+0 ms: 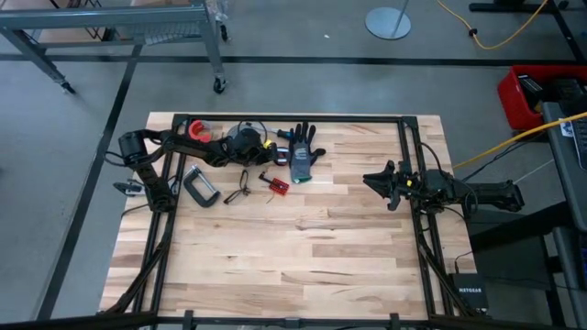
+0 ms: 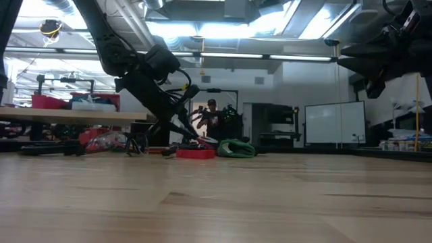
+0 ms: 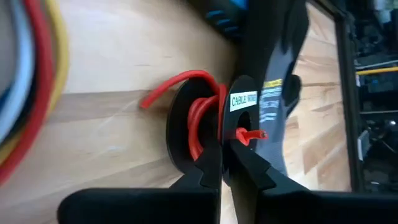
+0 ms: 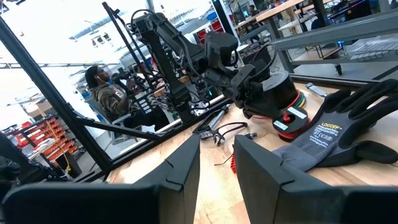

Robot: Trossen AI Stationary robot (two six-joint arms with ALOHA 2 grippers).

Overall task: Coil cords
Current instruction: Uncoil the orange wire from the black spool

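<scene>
The left tool (image 3: 225, 155) is seen near the far edge of the counter (image 1: 303, 266), toward its far left corner, with its fingers (image 3: 205, 171) shut together on a red wire (image 3: 198, 127) wound on a black spool (image 3: 180, 134) labelled "CABLE WIRE". A loose end of that wire is seen arching out over the wood beside the spool. The glove (image 1: 302, 156) is laid just beside the spool, on the side toward the counter's middle.

The cords (image 1: 240, 188), thin dark leads with a small red-and-black connector (image 1: 278, 186), are spread flat on the counter nearer the front than the left tool, between a grey clamp (image 1: 199, 187) and the glove, apart from both tools.

The right tool (image 1: 381, 183) is held at the right edge of the counter, above the surface, its fingers (image 4: 180, 165) parted narrowly with nothing between them.

A person (image 4: 109, 93) is seen in the room beyond the counter.
</scene>
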